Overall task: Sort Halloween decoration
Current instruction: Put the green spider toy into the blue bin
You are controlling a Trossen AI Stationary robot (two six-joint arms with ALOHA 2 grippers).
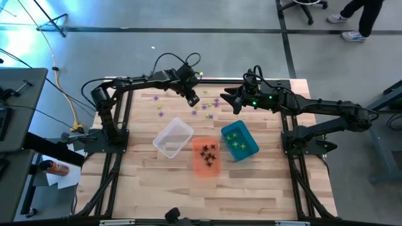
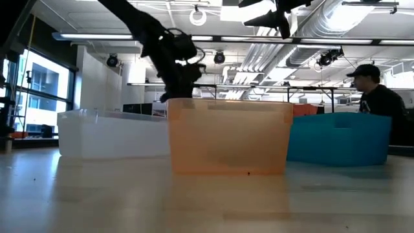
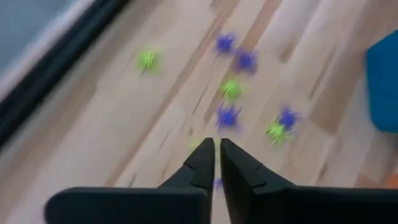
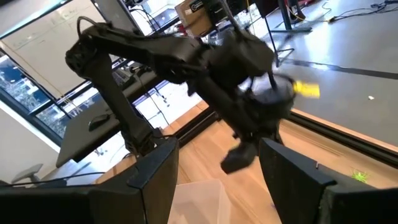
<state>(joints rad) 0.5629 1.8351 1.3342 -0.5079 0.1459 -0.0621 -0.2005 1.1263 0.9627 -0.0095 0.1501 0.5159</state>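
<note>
Tiny purple and green spider trinkets (image 1: 207,107) lie scattered on the far middle of the table, and they also show in the left wrist view as trinkets (image 3: 231,87). My left gripper (image 1: 191,97) hovers over them with its fingers shut (image 3: 217,149). A purple speck (image 3: 217,183) shows in the slit between the fingers. My right gripper (image 1: 229,99) is just right of the scatter, raised and open (image 4: 214,180), with nothing between its fingers. Black trinkets lie in the orange bin (image 1: 206,156) and green ones in the teal bin (image 1: 239,139). My left gripper points down at the scattered trinkets with its fingers together. The purple speck (image 3: 217,183) in the slit lies on the table below.
A clear bin (image 1: 173,138) stands left of the orange one, and the three bins sit in a row across the middle of the table. Bare wood lies near the front edge. A person (image 2: 378,97) stands beyond the table at the far right (image 1: 358,19).
</note>
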